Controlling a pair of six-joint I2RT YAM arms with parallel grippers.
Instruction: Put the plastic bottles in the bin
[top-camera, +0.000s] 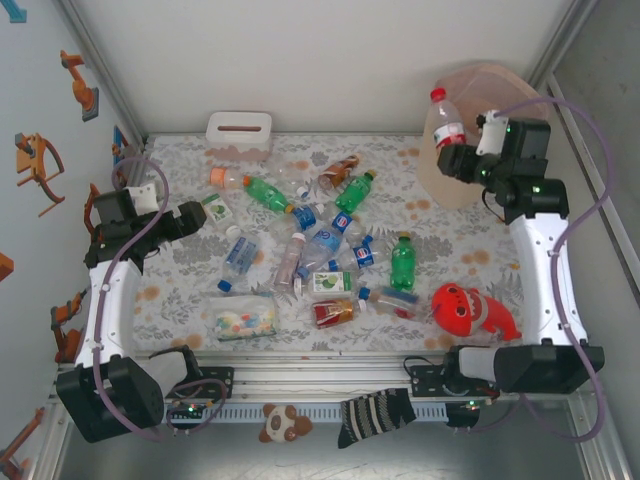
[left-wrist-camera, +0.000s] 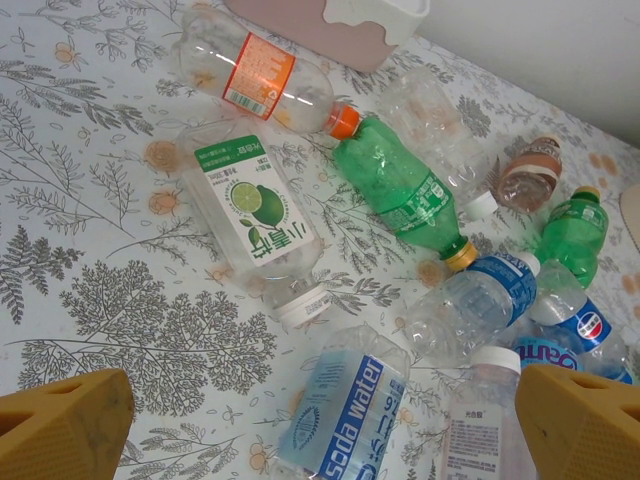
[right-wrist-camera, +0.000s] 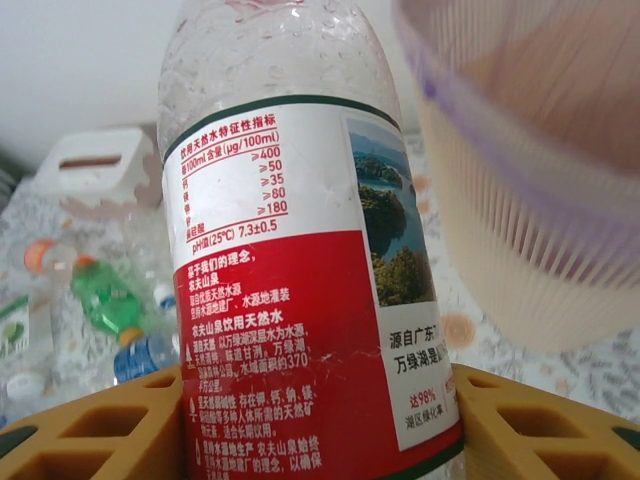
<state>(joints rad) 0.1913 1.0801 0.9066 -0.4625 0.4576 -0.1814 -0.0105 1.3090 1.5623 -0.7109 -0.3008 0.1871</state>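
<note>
Red-label water bottle (right-wrist-camera: 300, 280) sitting pinched in right pincer (top-camera: 460, 152) beside bin (top-camera: 515, 88), far right; left pincer (left-wrist-camera: 320, 435) hanging spread over scattered bottles (top-camera: 320, 240).

White tissue box (top-camera: 239, 134) with a slot, at table's back edge. Flat clear packet of coloured pieces (top-camera: 240, 320) near front edge. Red fish-shaped toy (top-camera: 472, 310) front right. Panda plush (top-camera: 283, 422) and striped sock (top-camera: 374, 416) beyond the front rail. Floral tablecloth (top-camera: 170, 300).

bottles (top-camera: 402, 262) about 16 | bin (top-camera: 455, 185) 1 | tissue box (top-camera: 239, 135) 1 | red toy (top-camera: 465, 310) 1 | packet (top-camera: 240, 320) 1
</note>
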